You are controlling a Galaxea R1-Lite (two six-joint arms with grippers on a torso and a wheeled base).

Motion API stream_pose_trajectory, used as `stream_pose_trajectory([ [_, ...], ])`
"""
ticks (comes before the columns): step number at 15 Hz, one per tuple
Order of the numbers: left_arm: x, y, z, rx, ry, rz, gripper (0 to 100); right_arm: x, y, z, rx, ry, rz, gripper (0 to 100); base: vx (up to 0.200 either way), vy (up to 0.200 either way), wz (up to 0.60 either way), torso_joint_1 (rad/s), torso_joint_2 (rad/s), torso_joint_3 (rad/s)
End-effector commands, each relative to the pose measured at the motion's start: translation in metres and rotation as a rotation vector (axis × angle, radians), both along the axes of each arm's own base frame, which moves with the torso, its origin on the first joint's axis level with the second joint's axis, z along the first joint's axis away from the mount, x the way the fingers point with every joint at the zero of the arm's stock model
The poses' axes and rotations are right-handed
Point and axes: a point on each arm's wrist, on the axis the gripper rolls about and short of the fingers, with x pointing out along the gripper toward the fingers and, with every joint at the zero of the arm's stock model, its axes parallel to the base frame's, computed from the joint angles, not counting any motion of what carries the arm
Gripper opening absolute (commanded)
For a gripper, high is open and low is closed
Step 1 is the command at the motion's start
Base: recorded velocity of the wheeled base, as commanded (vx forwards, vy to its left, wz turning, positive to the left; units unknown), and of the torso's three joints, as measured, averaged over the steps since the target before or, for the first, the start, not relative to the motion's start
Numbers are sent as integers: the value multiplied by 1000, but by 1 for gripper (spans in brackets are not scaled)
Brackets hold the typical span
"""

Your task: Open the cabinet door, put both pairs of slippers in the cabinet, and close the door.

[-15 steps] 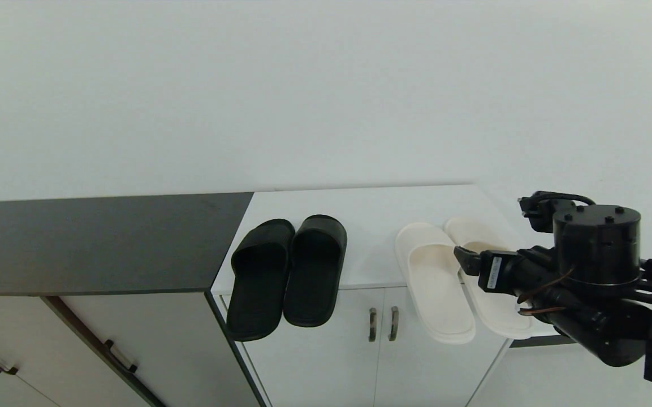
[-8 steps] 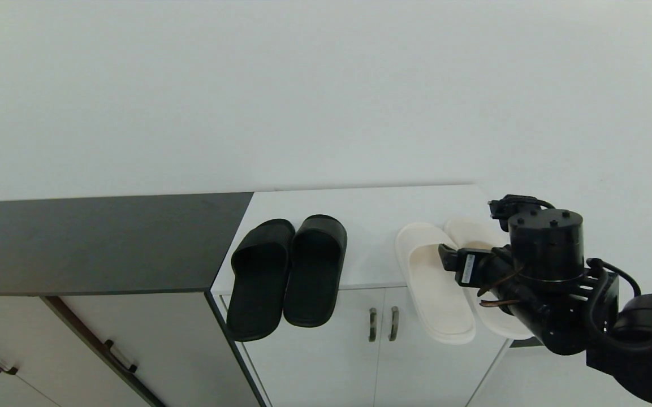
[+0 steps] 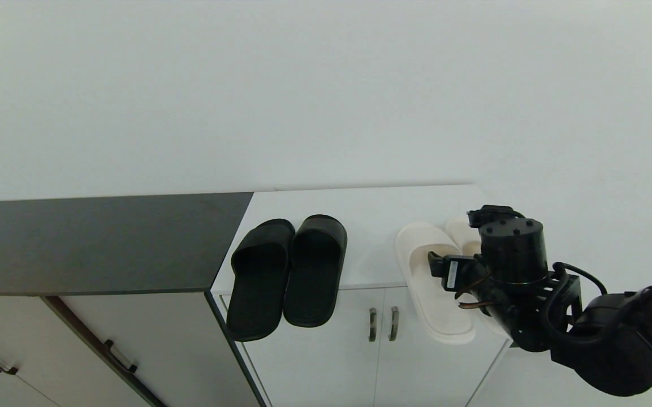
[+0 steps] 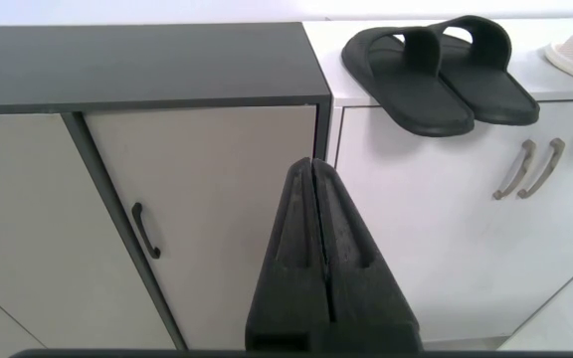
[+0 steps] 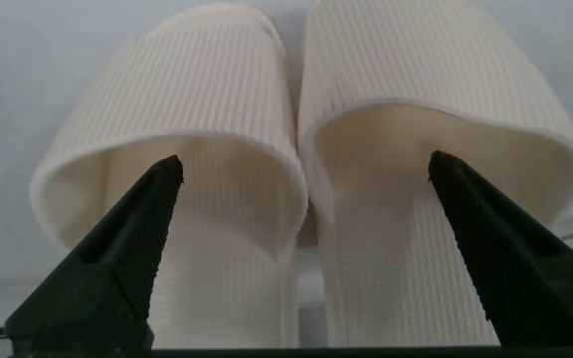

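Cabinet top bears black slippers, cream slippers; wall behind.

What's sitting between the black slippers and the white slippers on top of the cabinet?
Nothing: the head view shows bare white cabinet top between the black slippers and the white slippers.

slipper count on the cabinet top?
4. Two black slippers side by side at the cabinet top's left end; two white slippers at its right end, the outer one partly hidden behind the right gripper.
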Motion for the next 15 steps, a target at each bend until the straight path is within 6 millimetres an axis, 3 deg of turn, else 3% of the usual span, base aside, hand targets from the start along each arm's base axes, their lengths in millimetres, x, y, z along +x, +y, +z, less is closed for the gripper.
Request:
stream_pose_trajectory([
  [1, 0, 0, 0, -1, 1, 0, 0, 8, 7, -6, -16, 8, 0, 100, 0, 0, 0, 0, 0, 0],
  [5, 0, 0, 0, -1, 1, 0, 0, 23, 14, -12, -56, 3, -8, 100, 0, 0, 0, 0, 0, 0],
  [11, 0, 0, 0, -1, 1, 0, 0, 47, 0, -9, -73, -19, -73, 100, 0, 0, 0, 0, 0, 0],
  [12, 0, 0, 0, 0, 1, -2, 0, 50, -4, -8, -67, -31, -85, 0, 0, 0, 0, 0, 0, 0],
  [15, 0, 0, 0, -1, 1, 0, 0, 50, -4, -4, -60, -53, -85, 0, 0, 0, 0, 0, 0, 0],
])
